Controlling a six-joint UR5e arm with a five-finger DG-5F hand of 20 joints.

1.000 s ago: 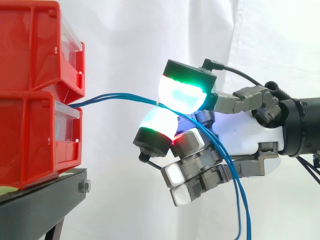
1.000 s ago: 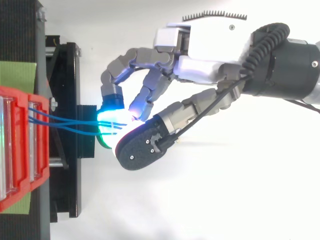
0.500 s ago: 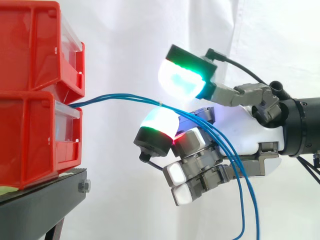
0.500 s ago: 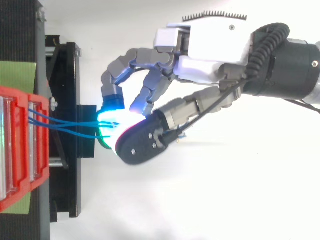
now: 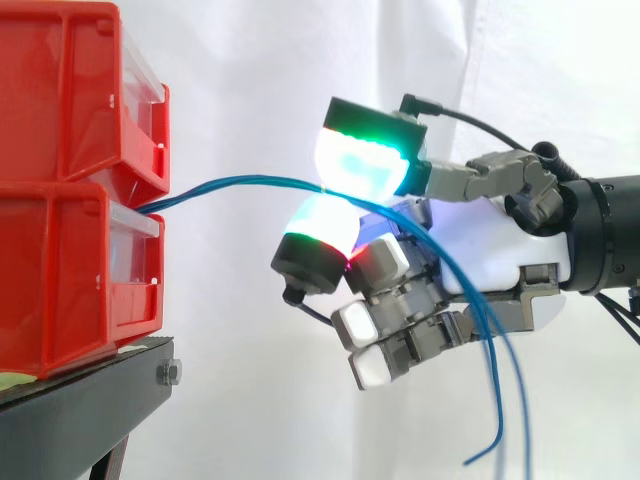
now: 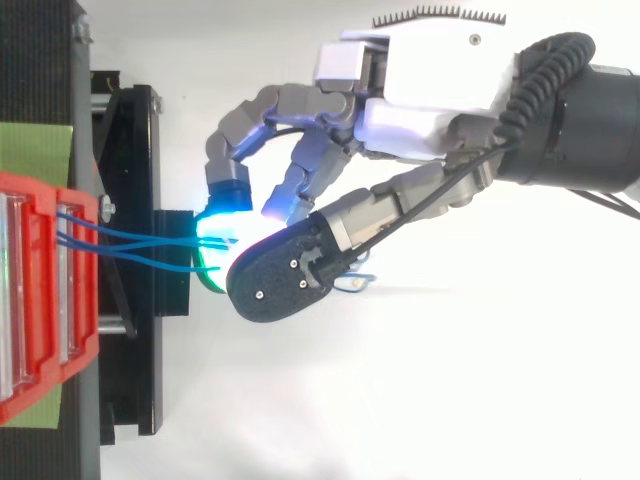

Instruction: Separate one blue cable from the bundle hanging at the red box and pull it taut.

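Observation:
Several thin blue cables [image 5: 240, 182] leave the gap between the two stacked red bins [image 5: 70, 200] and arc right to my hand [image 5: 490, 260]. They pass between the green-cyan thumb pad [image 5: 365, 165] above and a white-cyan finger pad [image 5: 320, 235] below, which close on them. Whether one cable or the whole bundle is pinched I cannot tell. Past the pads the cables drape over the curled fingers and hang down, with loose ends [image 5: 472, 460] swinging free. From above, the cables [image 6: 150, 237] run separately from the bin [image 6: 50, 300] to the hand [image 6: 430, 90].
The bins rest on a black stand [image 5: 90, 400] at the left, with a green patch [image 6: 35, 150] behind them in the top view. A white curtain [image 5: 270, 60] hangs behind. Open space lies between the stand and the hand, and below the hand.
The thumb pad lifted off the cables half a second ago and has come back down onto them. The hand has risen slightly, and the hanging cable ends have swung upward.

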